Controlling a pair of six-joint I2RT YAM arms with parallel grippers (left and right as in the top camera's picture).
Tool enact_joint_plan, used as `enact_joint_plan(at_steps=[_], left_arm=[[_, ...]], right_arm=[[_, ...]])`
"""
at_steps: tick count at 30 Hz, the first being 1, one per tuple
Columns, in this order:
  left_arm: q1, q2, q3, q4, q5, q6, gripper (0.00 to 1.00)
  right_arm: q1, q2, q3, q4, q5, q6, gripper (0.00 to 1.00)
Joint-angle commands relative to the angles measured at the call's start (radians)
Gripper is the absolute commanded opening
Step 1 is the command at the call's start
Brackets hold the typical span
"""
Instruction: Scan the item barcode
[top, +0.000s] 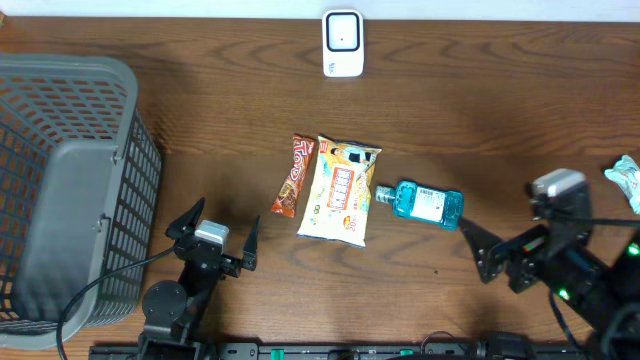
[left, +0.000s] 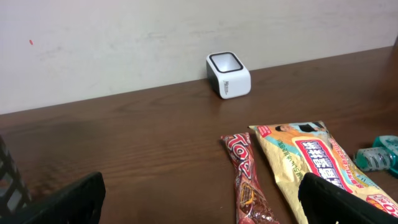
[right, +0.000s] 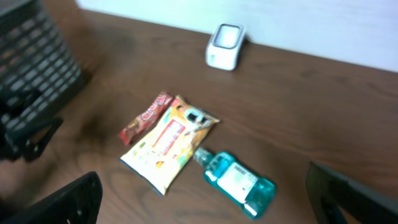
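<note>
Table, dark wood, carries everything listed.

Basket, grey mesh, stands at the left edge beside the left arm, probably as the drop-off for scanned goods.

Snack bag, yellow and white, lies flat at the table's centre. It sits between the two arms, so either could likely reach it.

Mouthwash bottle, blue with a white label, lies on its side just right of the bag, cap towards it. It is the item nearest the right arm.

Chocolate bar, red-brown wrapper, lies along the bag's left edge, touching or nearly so.

Barcode scanner, white, stands at the far edge with its window facing up, well apart from the three goods. An item must be carried there.

Crumpled pale packet is at the right edge, its contents unreadable.

Left gripper has its jaws spread wide, empty, touching nothing, aimed towards the bar and bag.

Right gripper has its jaws equally wide, empty, near the bottle but clear of it.

No item is lifted yet, and which goes first cannot be told.
</note>
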Motion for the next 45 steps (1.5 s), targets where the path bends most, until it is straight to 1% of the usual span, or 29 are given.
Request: enact_joint_plan(at_steps=[1, 7, 11, 15, 19, 22, 28, 33, 37, 45], left_arm=[[-0.003, -0.001, -0.019, -0.03, 0.002, 0.01, 0.99], [-0.003, -0.001, -0.019, -0.03, 0.002, 0.01, 0.99], [-0.003, -0.001, -0.019, -0.03, 0.002, 0.01, 0.99], [-0.003, -0.001, -0.019, -0.03, 0.002, 0.01, 0.99], [-0.003, -0.001, -0.019, -0.03, 0.002, 0.01, 0.99], [-0.003, -0.001, -0.019, -0.03, 0.002, 0.01, 0.99], [-0.003, -0.001, -0.019, -0.03, 0.002, 0.01, 0.99], [-0.003, -0.001, -0.019, -0.03, 0.002, 0.01, 0.99], [-0.003, -0.001, -0.019, -0.03, 0.002, 0.01, 0.99], [-0.003, -0.001, -0.019, -0.03, 0.002, 0.01, 0.99]], right_arm=[[0.008, -0.011, -0.098, 0.037, -0.159, -0.126, 0.99], [0.008, -0.011, -0.188, 0.08, -0.269, -0.197, 0.99], [0.008, -0.011, -0.194, 0.065, -0.276, -0.24, 0.99], [0.008, -0.013, -0.194, 0.056, -0.277, -0.241, 0.99], [0.008, -0.025, -0.194, 0.037, -0.34, -0.25, 0.99], [0.008, -0.058, -0.194, 0.015, -0.402, -0.31, 0.99], [0.008, -0.163, -0.194, -0.042, -0.406, -0.327, 0.99], [0.008, -0.236, -0.194, -0.131, -0.407, -0.415, 0.99], [0.008, -0.254, -0.195, -0.197, -0.407, -0.478, 0.99], [0.008, -0.254, -0.217, -0.181, -0.417, -0.506, 0.99]])
